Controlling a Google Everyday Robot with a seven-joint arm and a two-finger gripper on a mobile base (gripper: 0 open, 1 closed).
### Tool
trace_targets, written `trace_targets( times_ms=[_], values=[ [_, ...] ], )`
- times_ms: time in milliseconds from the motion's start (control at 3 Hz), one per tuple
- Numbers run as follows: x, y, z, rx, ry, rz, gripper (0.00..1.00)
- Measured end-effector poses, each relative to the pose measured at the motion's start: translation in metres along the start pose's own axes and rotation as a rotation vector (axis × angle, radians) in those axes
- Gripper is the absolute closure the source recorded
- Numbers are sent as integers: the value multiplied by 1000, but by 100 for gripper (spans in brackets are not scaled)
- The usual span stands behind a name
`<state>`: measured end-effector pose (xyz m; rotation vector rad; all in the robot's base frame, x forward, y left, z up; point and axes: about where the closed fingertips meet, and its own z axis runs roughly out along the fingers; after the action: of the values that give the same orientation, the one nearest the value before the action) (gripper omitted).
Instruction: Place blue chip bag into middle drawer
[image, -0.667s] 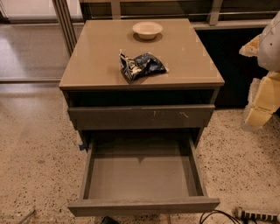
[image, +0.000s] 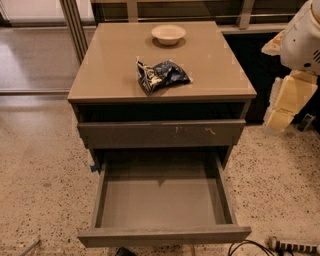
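The crumpled dark navy foil chip bag, white and black print at its left end, lies on the smooth tan worktop of a grey-brown wooden cabinet, near the front edge. A round cream bowl sits behind it, apart. Below, a closed drawer front bears small pale scuffs. Under it the wide shallow middle drawer stands pulled out, its flat grey floor bare. The pale yellow gripper hangs right of the cabinet, well apart from the bag; it is spread wide open.
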<state>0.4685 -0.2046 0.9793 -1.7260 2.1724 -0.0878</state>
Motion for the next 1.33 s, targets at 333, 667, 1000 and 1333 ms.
trace_targets(
  times_ms=[333, 667, 1000, 1333],
  values=[
    [-10, -10, 4, 26, -19, -6, 0],
    [-43, -45, 21, 47, -106, -76, 0],
    [-83, -87, 37, 61, -188, -163, 0],
    [-141, -128, 70, 75, -268, -269, 0]
  ],
)
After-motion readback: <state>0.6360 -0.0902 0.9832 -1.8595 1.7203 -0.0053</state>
